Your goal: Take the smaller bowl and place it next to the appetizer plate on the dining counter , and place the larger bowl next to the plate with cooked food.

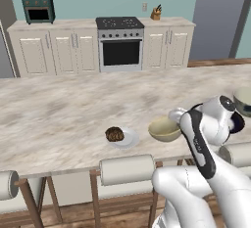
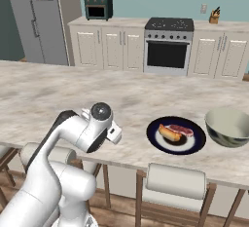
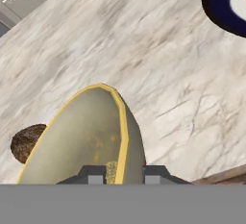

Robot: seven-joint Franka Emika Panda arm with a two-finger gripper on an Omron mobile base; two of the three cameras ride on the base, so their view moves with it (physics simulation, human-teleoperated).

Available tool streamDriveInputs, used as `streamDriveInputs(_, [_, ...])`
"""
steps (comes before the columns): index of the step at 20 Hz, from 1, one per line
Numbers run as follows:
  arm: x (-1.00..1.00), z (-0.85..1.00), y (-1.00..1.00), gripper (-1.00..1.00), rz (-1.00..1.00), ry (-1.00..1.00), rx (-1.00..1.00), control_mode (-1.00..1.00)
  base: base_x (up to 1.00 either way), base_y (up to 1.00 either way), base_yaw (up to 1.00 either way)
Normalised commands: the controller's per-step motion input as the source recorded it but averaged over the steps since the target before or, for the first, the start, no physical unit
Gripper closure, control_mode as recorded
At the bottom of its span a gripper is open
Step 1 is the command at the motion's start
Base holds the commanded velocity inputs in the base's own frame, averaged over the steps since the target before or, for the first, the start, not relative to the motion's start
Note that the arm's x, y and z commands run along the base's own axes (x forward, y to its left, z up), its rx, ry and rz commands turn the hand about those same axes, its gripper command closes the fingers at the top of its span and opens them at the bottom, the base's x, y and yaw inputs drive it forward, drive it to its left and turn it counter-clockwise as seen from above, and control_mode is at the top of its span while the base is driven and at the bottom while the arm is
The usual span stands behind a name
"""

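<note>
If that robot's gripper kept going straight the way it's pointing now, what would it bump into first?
The gripper is shut on the smaller bowl's rim, so nothing stands between them. Pushed further along the hand view, bowl and fingers would most likely meet the dining counter beside the appetizer plate, though depth is hard to judge.

Larger bowl [image 1: 243,100] cut by frame edge; appetizer plate [image 3: 26,143] mostly behind smaller bowl [image 3: 91,136].
</note>
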Motion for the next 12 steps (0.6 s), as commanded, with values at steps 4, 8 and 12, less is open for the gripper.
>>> streamDriveInputs(4, [0.45,-0.45,0.00,1.00,0.00,0.00,-0.02,-1.00,0.00,0.00,0.00])
streamDriveInputs(8, [0.43,-0.45,0.00,1.00,0.01,0.00,-0.02,-1.00,0.00,0.00,0.00])
streamDriveInputs(12, [0.41,-0.45,0.00,1.00,0.01,0.00,-0.02,-1.00,0.00,0.00,0.00])
